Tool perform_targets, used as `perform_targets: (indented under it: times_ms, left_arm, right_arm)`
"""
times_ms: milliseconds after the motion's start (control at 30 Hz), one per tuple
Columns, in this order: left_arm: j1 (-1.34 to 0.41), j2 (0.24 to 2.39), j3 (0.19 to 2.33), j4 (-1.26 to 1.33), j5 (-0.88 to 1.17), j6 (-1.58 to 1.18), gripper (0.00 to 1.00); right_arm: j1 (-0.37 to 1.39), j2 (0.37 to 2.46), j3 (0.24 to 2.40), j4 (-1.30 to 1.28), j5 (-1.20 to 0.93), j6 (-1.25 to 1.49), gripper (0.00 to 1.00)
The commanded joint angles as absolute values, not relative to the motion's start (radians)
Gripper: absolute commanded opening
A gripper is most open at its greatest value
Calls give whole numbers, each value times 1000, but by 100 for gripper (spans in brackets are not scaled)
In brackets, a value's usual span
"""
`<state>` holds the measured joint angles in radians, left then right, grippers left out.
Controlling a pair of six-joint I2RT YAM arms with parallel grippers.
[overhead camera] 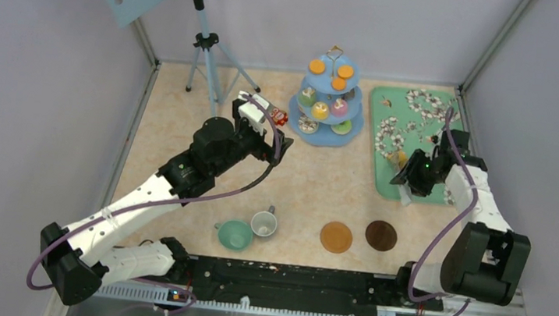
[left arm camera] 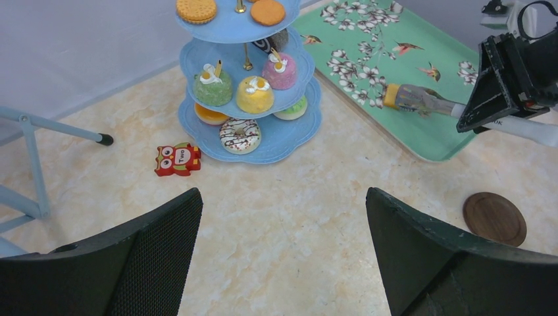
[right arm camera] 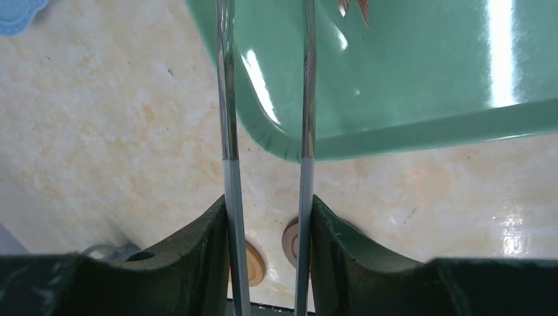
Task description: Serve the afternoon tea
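The light-blue three-tier stand [overhead camera: 329,100] holds orange biscuits on top, cupcakes in the middle and donuts at the bottom; it also shows in the left wrist view [left arm camera: 197,59]. My left gripper [overhead camera: 281,141] is open and empty above bare table just short of the stand, its fingertips [left arm camera: 168,240] wide apart. My right gripper [overhead camera: 409,178] is shut on the metal tongs [right arm camera: 227,99]. The tongs' tips [left arm camera: 414,100] lie over the tray with a small orange piece [left arm camera: 393,95] at their end. The teal cup [overhead camera: 234,235], grey-white cup [overhead camera: 264,222] and two brown coasters [overhead camera: 336,237] [overhead camera: 381,235] sit near the front edge.
The green floral tray [overhead camera: 422,110] lies at the right, its near corner under the tongs [right arm camera: 408,66]. A red owl toy [left arm camera: 177,158] lies left of the stand. A blue tripod [overhead camera: 205,48] stands at the back left. Walls enclose the table.
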<state>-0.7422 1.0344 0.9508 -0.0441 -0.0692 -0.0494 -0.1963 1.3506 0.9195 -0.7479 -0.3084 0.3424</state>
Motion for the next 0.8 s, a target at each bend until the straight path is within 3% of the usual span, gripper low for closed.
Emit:
perform_targets:
  times_ms: [0,267,767]
  left_arm:
    - [-744,1025,956,5,-88,-36,99]
    - [-739,1011,957,5,-74,-40,99]
    - [-733,979,954,5,-83,-35,99]
  right_arm:
    - [-179,1279,1021,-804,-169,310,41]
    - [-187,1398,1116,-899,-185,218,45]
    - [-68,1522,1232,-915,-120,424,46]
